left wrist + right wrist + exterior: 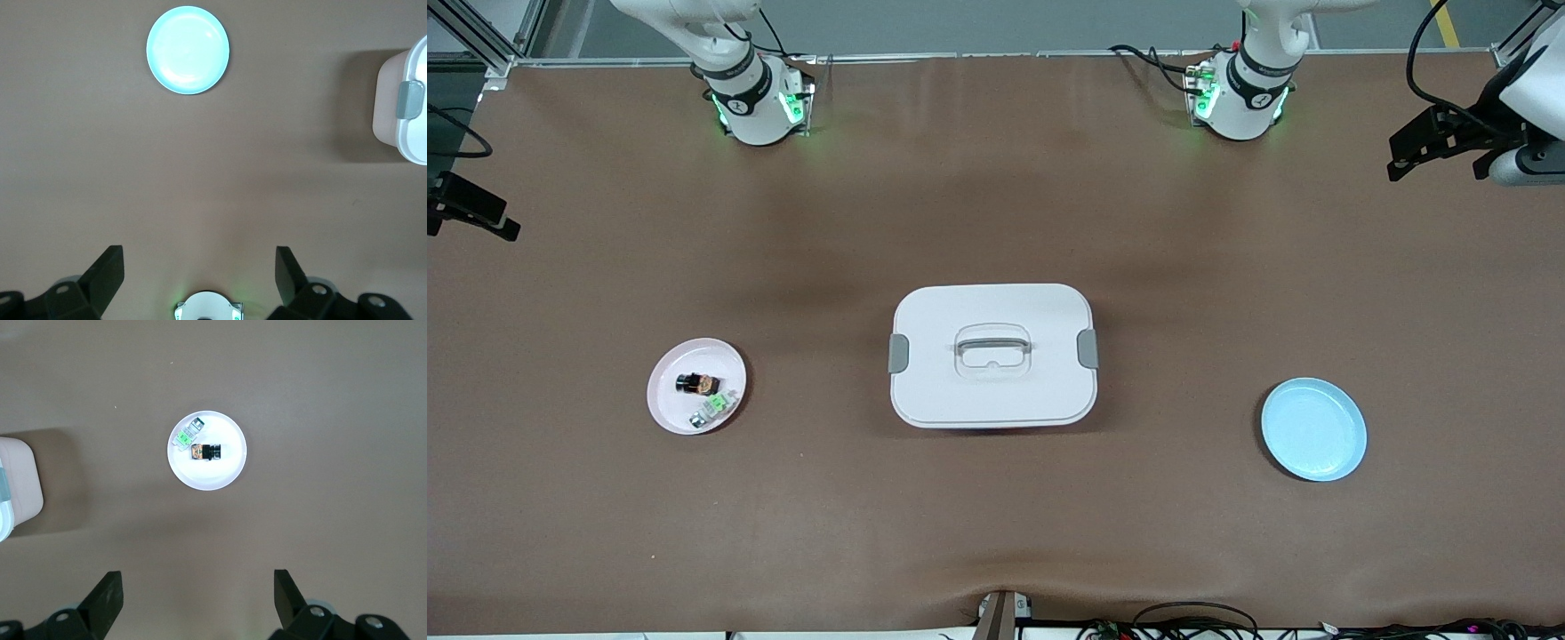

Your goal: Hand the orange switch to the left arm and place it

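The orange switch (pixel 698 384) (pixel 206 452) is a tiny black block with an orange mark. It lies on a small pink-white plate (pixel 669 409) (pixel 207 477) toward the right arm's end of the table, beside a green-and-clear part (pixel 716 407) (pixel 188 435). The white box (pixel 992 391) (pixel 403 143) (pixel 17 480) with grey latches and a recessed handle stands mid-table. My right gripper (pixel 197 574) hangs open and empty, high over the table between its base and that plate. My left gripper (pixel 199 252) hangs open and empty high over the table near its own base (pixel 208 308).
A light blue plate (pixel 1313 428) (pixel 187 50) holding nothing lies toward the left arm's end of the table. Both arm bases (pixel 751 102) (pixel 1240 93) stand along the table's edge farthest from the front camera. Cables run along the nearest edge (pixel 1192 618).
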Motion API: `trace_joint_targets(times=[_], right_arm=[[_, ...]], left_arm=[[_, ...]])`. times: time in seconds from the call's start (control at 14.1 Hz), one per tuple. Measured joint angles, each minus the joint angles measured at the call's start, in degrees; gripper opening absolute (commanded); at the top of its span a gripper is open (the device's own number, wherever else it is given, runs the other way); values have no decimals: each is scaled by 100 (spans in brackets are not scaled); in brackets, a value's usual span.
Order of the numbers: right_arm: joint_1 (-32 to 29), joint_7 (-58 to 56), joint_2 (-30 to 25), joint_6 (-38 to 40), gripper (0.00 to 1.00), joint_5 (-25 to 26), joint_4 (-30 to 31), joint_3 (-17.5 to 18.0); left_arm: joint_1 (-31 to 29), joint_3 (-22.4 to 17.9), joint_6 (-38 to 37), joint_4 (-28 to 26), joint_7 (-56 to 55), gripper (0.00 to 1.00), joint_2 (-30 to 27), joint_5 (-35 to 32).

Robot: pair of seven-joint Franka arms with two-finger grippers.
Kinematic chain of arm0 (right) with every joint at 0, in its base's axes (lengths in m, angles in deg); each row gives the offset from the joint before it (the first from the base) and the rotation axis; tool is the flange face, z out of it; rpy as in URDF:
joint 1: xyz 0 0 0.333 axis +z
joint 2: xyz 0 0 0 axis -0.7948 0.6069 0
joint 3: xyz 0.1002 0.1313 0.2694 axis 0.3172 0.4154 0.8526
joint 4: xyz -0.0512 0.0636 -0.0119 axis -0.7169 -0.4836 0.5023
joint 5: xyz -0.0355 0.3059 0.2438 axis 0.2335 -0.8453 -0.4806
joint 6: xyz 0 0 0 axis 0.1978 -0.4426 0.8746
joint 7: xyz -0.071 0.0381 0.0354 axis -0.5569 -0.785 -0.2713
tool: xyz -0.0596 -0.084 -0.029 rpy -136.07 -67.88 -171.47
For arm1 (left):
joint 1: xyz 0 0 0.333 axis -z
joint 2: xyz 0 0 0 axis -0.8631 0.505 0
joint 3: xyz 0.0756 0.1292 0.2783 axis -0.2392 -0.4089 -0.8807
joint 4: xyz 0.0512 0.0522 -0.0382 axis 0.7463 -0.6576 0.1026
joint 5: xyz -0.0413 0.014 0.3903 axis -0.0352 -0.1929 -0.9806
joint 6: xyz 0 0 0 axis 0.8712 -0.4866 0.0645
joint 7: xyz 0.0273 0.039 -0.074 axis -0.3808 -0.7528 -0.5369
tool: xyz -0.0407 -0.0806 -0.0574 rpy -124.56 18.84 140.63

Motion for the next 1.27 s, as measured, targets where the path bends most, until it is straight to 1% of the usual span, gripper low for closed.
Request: trace_joint_targets(times=[0.5, 1.27], right_arm=[[3, 0, 0, 1, 100, 0, 1, 2], [2, 8, 48, -7, 100, 7, 14, -16]], left_arm=[[-144, -13, 2, 108, 7, 100, 1, 0], [-147, -12, 2, 118, 41, 100, 53, 0]])
